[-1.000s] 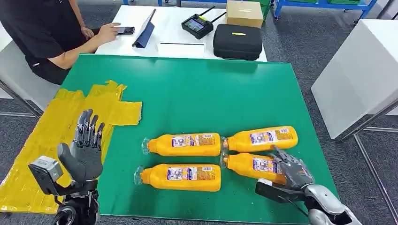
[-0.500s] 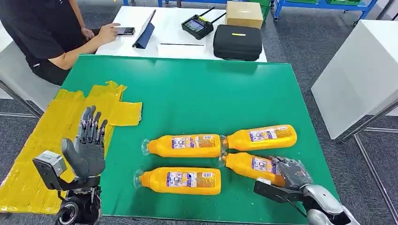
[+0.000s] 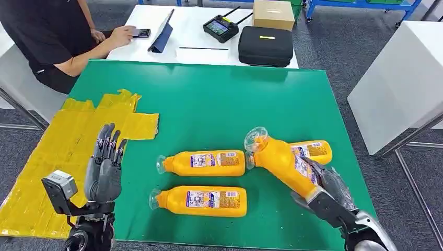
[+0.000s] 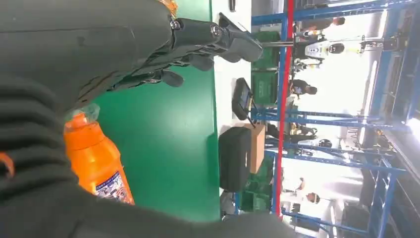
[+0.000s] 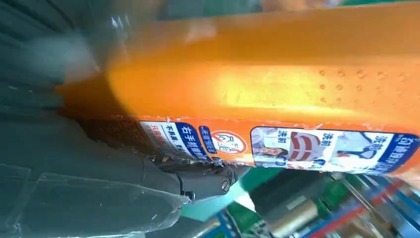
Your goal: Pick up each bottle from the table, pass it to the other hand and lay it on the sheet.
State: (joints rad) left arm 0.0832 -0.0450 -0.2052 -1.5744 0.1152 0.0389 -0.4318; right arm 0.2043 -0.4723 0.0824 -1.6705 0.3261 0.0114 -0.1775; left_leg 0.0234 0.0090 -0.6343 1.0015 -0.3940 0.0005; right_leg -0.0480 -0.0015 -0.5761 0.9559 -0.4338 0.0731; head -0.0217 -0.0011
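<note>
Above the green table, the right hand now grips a raised, tilted bottle.

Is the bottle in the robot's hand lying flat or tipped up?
Tipped up. The right hand grips the bottle by its base, and its capped end points up off the green table.

Right hand grips tilted bottle

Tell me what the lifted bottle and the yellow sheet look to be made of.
Lifted bottle in the right robot hand: likely glossy orange plastic, judging by its sheen, clear cap and printed label. Yellow sheet: probably thin plastic film or tape strips, given its wrinkles, ragged edges and slight shine.
</note>
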